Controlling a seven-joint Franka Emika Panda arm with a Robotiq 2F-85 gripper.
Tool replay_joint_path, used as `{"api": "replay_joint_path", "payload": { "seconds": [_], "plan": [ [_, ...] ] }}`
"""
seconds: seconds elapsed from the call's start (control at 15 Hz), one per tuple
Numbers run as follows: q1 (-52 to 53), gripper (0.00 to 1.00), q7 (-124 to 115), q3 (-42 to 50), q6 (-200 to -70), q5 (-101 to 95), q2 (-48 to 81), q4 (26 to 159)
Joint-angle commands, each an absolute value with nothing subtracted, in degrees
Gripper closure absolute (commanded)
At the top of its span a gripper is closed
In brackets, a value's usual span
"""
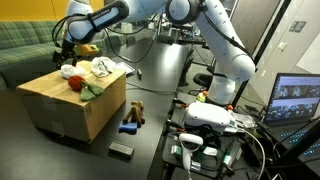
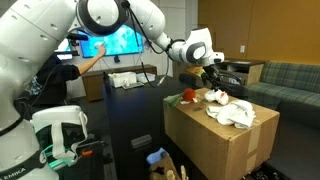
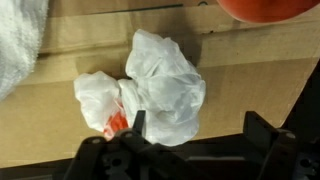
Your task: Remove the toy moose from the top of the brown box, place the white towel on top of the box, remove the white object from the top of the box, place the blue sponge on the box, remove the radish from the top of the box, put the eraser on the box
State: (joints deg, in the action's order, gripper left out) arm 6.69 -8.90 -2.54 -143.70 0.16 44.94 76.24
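- Tan cardboard forms the large brown box (image 1: 60, 110), a flat-topped carton standing on the dark table.
- The crumpled white object (image 3: 150, 85) lies on the box top, between the towel and the radish, with a small orange-red patch showing at its lower edge in the wrist view.
- The bunched white towel (image 1: 103, 68) rests on the same top, just beside the white object.
- The red, ball-shaped radish (image 1: 75, 83) with green leaves also sits on the box, near one edge.
- The gripper (image 3: 200, 140) hangs over the white object, jaws spread wide, gripping nothing.
- On the table beside the box lie the small brown plush toy moose (image 1: 137, 108), the flat blue sponge (image 1: 128, 126) and the flat dark grey eraser (image 1: 121, 149).
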Motion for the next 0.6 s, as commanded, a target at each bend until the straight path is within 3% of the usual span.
{"api": "replay_joint_path", "payload": {
  "seconds": [0.0,0.4,0.47,0.53],
  "plan": [
    [9.3,0.00,-10.9,0.0,-146.5,-1.3,48.9,73.0],
    [12.8,0.02,-14.3,5.0,-146.9,-5.7,52.5,71.9],
    [13.0,0.26,-14.7,5.5,-146.6,-6.2,52.4,72.0],
    [13.3,0.27,-15.0,5.9,-146.6,-6.5,52.4,72.0]
  ]
}}
